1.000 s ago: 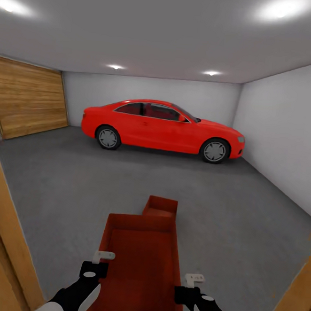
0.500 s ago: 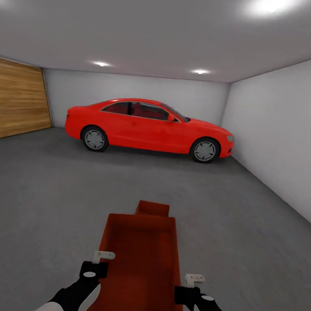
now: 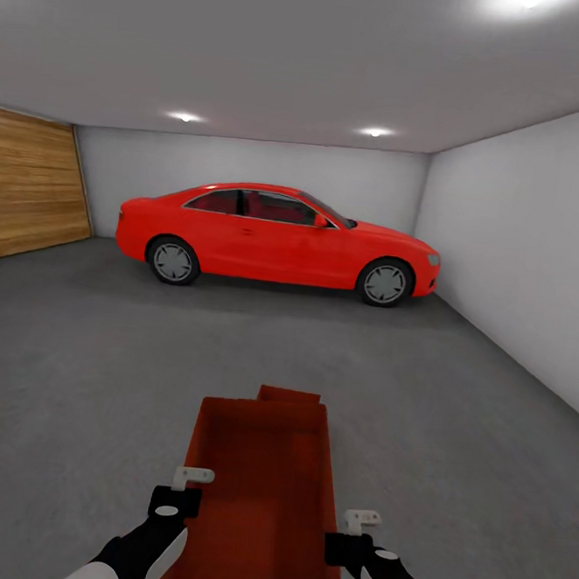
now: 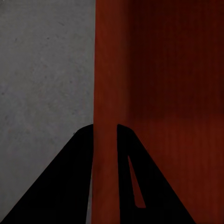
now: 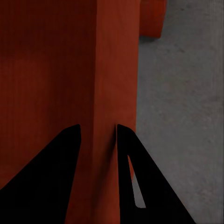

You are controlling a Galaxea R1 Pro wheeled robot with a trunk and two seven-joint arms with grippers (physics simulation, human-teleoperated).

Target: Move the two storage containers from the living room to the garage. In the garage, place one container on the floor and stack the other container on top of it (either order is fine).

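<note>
- Over the grey garage floor (image 3: pixel 89 377), my left claw (image 4: pixel 105 140) and right claw (image 5: pixel 97 140) each pinch a side wall of the carried container (image 3: pixel 263 489).
- The second container (image 3: pixel 291 396) sits just beyond; I should lower level and square onto it.

Even, soft light is cast by ceiling spotlights (image 3: pixel 185 117); one glares overhead. The wide head view is slightly blurred. Black, unlit fingers (image 4: pixel 70 186) are silhouetted.
</note>
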